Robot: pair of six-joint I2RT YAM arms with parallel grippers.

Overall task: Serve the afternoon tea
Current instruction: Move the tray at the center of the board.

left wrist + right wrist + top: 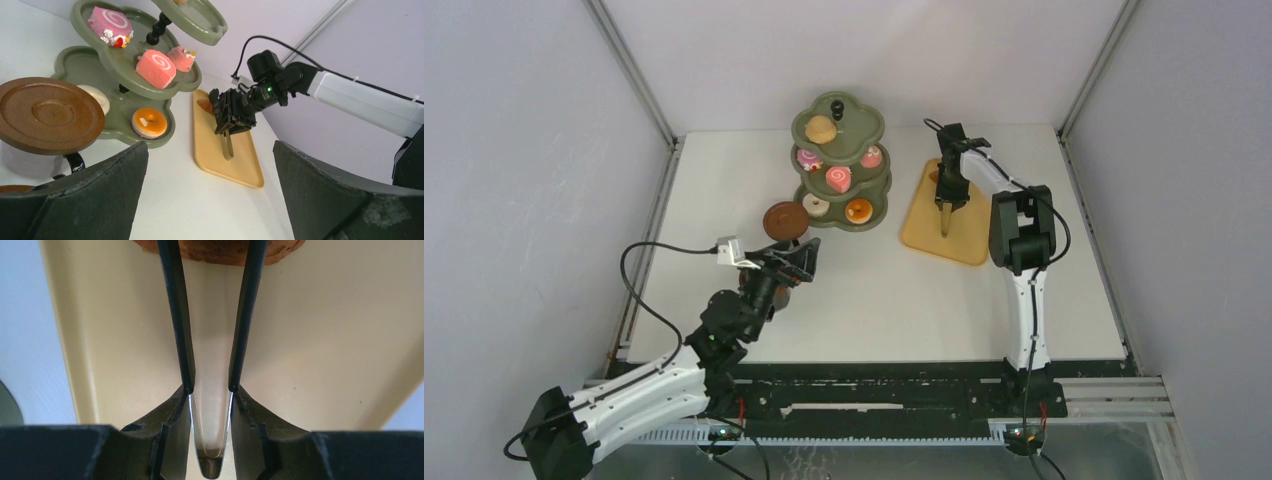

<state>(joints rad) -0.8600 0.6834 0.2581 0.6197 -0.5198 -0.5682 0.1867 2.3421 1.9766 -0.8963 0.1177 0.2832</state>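
In the top view, the three-tier stand (866,128) is being shown at the far middle of the desk (874,300), with its black knob (837,106) on top. One brown bun (821,128) is being carried on the top tier, three pink swirl cakes (838,178) on the middle tier and two donuts (858,210) on the bottom tier. One glass pot with a brown lid (784,220) is being seen just left of the stand's foot. The left gripper (802,258) is being held just on the near side of it, spread wide with nothing between its fingers. The right gripper (947,190) is being held over the tray (969,235), to the right of the stand and apart from it.

In the left wrist view, the left gripper (210,200) is again being shown spread wide and empty. The glass pot (47,115) is standing just beyond its left finger, with the stand (165,135) behind it. Three pink swirl cakes (156,68) and two donuts (150,122) are being counted, the white donut partly hidden by the pot's lid. Farther off, the black tongs (227,147) are being held by the right gripper (227,117) above the tray (250,175). One brown pastry (205,105) is lying at the tray's far end.

In the right wrist view, the right gripper (211,435) is being pressed onto the one pair of black tongs (175,315), pinched near the hinge. The two arms are reaching over the tray (325,340) to the brown pastry (220,252) at the top edge. Whether they are touching it cannot be told.
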